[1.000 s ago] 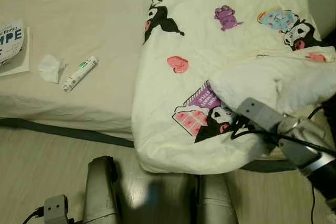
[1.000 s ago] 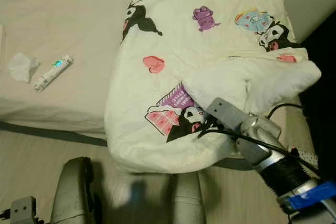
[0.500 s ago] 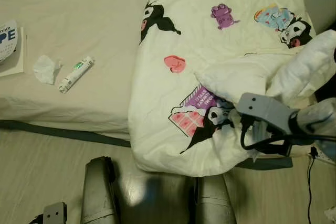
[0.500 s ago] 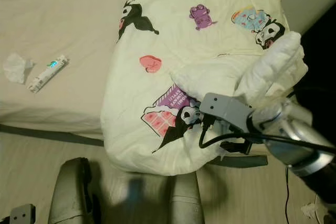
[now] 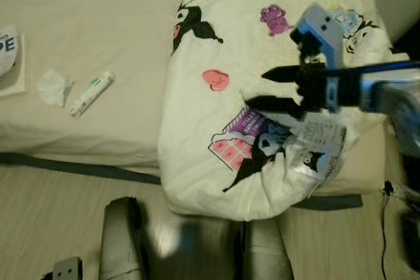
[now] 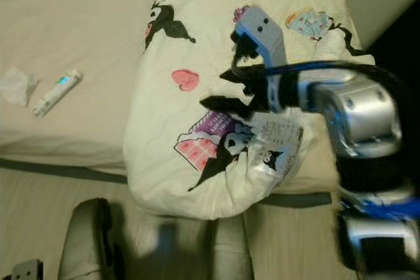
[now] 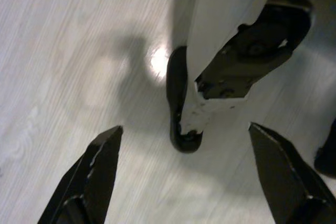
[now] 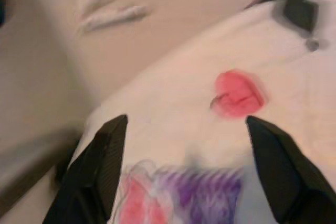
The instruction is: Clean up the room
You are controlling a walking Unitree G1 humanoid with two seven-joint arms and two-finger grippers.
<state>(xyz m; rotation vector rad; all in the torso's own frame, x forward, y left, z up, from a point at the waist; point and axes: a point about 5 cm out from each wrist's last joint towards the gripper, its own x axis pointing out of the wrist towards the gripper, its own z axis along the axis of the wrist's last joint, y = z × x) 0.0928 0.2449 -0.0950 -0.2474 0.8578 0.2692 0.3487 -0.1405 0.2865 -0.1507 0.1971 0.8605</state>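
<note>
A cream blanket (image 5: 230, 44) printed with cartoon figures and hearts lies across the bed and hangs over its front edge. Its near right corner is folded over, showing a white label (image 5: 320, 137). My right gripper (image 5: 256, 88) hovers open well above the blanket, fingers pointing left, with nothing between them. In the right wrist view the right gripper (image 8: 186, 166) looks down on a red heart print (image 8: 239, 94). My left gripper (image 7: 184, 182) hangs open over the wooden floor beside my foot (image 7: 236, 72).
On the bare beige mattress (image 5: 98, 11) to the left lie a crumpled tissue (image 5: 52, 88), a small white tube (image 5: 90, 94) and a printed booklet (image 5: 10, 57) at the picture's edge. My legs (image 5: 121, 240) stand on the floor (image 5: 39, 208) before the bed. A cable (image 5: 387, 227) trails at the right.
My right arm has swung up and to the left, out from under the blanket's raised corner. That corner has dropped and now lies folded with its label showing.
</note>
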